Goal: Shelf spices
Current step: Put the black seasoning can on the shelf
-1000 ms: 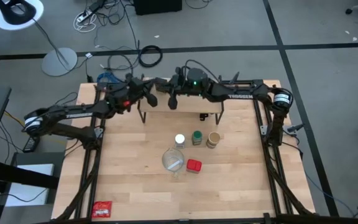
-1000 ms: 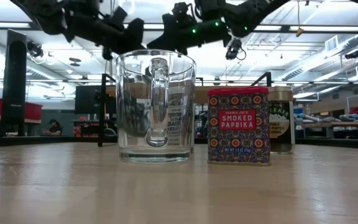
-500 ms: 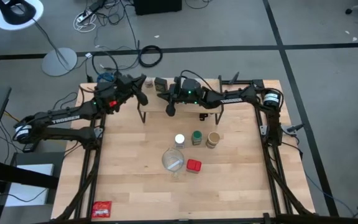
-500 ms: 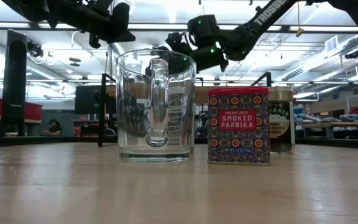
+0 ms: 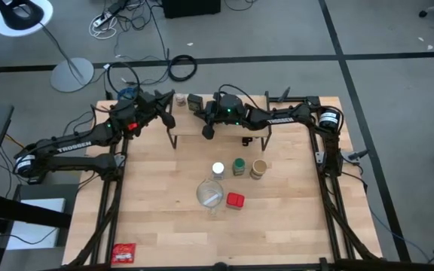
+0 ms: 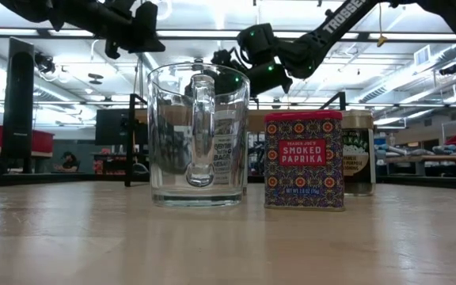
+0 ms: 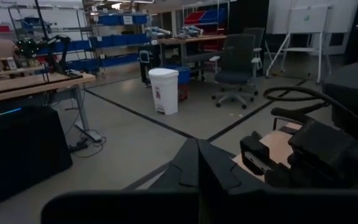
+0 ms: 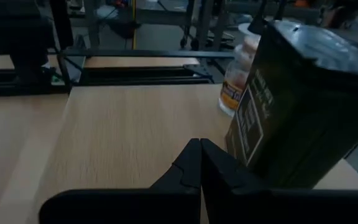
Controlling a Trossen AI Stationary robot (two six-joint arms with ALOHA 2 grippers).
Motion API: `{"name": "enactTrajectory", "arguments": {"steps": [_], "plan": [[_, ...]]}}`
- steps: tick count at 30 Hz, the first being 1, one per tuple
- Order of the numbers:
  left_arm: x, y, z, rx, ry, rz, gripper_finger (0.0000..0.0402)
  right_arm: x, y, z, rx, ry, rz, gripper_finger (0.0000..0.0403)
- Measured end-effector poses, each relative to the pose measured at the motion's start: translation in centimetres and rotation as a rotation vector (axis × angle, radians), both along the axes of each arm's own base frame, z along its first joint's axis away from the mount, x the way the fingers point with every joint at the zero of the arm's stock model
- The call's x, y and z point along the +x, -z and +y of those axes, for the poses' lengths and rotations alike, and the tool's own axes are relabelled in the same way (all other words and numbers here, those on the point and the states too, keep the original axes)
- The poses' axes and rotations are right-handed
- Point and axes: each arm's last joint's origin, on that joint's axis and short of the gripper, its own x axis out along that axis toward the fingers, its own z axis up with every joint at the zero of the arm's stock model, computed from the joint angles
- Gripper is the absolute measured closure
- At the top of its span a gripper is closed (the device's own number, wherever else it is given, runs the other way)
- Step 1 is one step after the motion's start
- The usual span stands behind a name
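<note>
Table (image 5: 292, 218) wood, grey floor (image 5: 398, 45) around | shelf (image 5: 221, 126) at far edge, green tin (image 5: 195, 102) on it | left gripper (image 5: 168, 113), right gripper (image 5: 202, 114) closed, empty | front half mostly bare

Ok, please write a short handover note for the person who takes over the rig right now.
Left gripper: shut, empty, near the shelf's left end.
Right gripper: shut, empty, over the shelf beside the dark green tin.
Done: dark green tin and tiny jar stand on the shelf.
To do: white-lidded jar, green-lidded jar, tan-lidded jar, red tin, all on the table.
</note>
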Motion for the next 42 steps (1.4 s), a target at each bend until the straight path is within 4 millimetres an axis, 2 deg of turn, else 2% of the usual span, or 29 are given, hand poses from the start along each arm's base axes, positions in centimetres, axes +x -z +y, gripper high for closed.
{"name": "enactTrajectory", "arguments": {"steps": [27,42], "plan": [[0.0,0.1,0.0,-0.007,0.000,0.010,0.0401,-0.9,0.5,-1.8,0.001,0.057,0.063,0.0403],[0.0,0.3,0.0,-0.015,0.000,0.024,0.0401,-0.9,0.3,-1.9,-0.030,0.082,0.054,0.0403]]}}
